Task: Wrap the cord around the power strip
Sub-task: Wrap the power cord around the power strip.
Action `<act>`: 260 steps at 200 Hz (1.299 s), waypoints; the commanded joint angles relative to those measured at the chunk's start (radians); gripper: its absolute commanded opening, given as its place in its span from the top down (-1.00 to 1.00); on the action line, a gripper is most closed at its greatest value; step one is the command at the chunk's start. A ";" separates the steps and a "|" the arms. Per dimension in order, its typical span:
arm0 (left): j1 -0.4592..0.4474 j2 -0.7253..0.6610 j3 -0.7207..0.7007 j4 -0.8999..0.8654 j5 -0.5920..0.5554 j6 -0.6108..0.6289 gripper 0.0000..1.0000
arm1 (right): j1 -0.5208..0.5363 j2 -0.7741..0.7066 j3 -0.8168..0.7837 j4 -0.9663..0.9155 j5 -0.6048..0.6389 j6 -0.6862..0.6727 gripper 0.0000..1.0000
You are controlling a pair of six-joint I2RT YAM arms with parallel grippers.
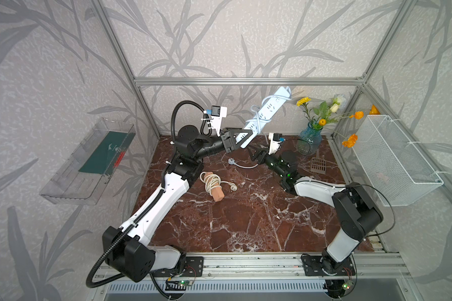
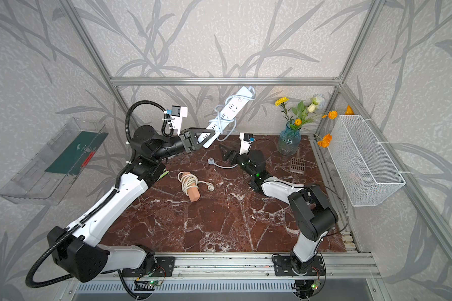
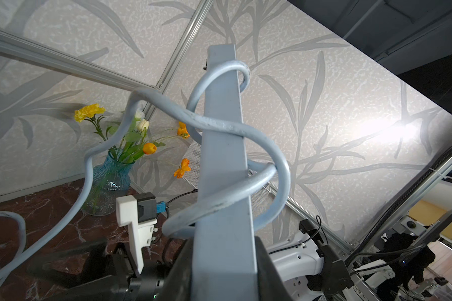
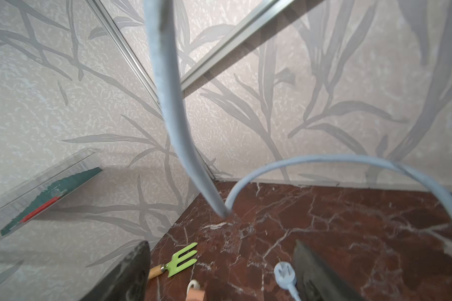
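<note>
My left gripper (image 1: 243, 135) (image 2: 206, 135) (image 3: 223, 260) is shut on the lower end of a white power strip (image 1: 268, 109) (image 2: 229, 108) (image 3: 223, 156), which it holds in the air, tilted up toward the back wall. A pale cord (image 1: 256, 118) (image 2: 221, 121) (image 3: 245, 130) loops loosely round the strip's middle. The cord's tail hangs down to the table and ends in a plug (image 1: 231, 161) (image 2: 211, 161) (image 4: 285, 273). My right gripper (image 1: 256, 153) (image 2: 227, 153) (image 4: 219, 247) sits low under the strip, open and empty, with the cord (image 4: 167, 104) hanging just ahead of it.
A pink power strip wrapped in a beige cord (image 1: 214, 185) lies mid-table. A blue vase of flowers (image 1: 309, 138) and a brown grid scoop (image 1: 318, 165) stand at the back right. A white wire basket (image 1: 394, 161) hangs on the right wall. A green hand fork (image 4: 182, 260) lies by the left arm.
</note>
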 commanded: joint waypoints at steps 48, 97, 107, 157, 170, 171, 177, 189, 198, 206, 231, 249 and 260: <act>-0.030 -0.027 0.068 0.079 -0.023 0.021 1.00 | 0.044 0.124 0.206 -0.036 0.286 -0.257 -0.53; -0.020 -0.043 0.054 0.078 -0.065 0.023 1.00 | 0.040 0.183 0.199 -0.006 0.296 -0.250 0.76; -0.007 -0.049 0.045 0.078 -0.081 0.028 1.00 | 0.050 0.145 0.142 -0.013 0.302 -0.280 0.92; 0.091 -0.086 0.078 -0.182 -0.199 0.219 1.00 | 0.145 -0.196 -0.191 -0.157 0.354 -0.560 1.00; 0.093 -0.083 0.126 -0.386 -0.283 0.411 1.00 | 0.174 -0.295 -0.241 -0.216 0.379 -0.664 1.00; 0.093 -0.083 0.130 -0.400 -0.290 0.422 1.00 | 0.176 -0.303 -0.243 -0.223 0.380 -0.673 1.00; 0.094 -0.080 0.143 -0.480 -0.337 0.495 1.00 | 0.183 -0.349 -0.257 -0.247 0.390 -0.720 1.00; 0.096 -0.079 0.148 -0.592 -0.427 0.613 1.00 | 0.194 -0.445 -0.262 -0.295 0.384 -0.825 1.00; 0.096 -0.072 0.148 -0.673 -0.491 0.679 1.00 | 0.202 -0.508 -0.246 -0.338 0.358 -0.904 1.00; 0.096 -0.058 0.150 -0.744 -0.520 0.728 1.00 | 0.211 -0.556 -0.216 -0.383 0.322 -0.973 1.00; 0.072 -0.019 0.129 -0.906 -0.539 0.797 1.00 | 0.238 -0.602 -0.058 -0.525 0.198 -1.144 1.00; 0.022 -0.014 0.098 -0.994 -0.520 0.816 1.00 | 0.239 -0.549 0.118 -0.661 0.152 -1.234 1.00; -0.002 -0.013 0.073 -1.026 -0.462 0.812 1.00 | 0.237 -0.499 0.220 -0.719 0.147 -1.273 1.00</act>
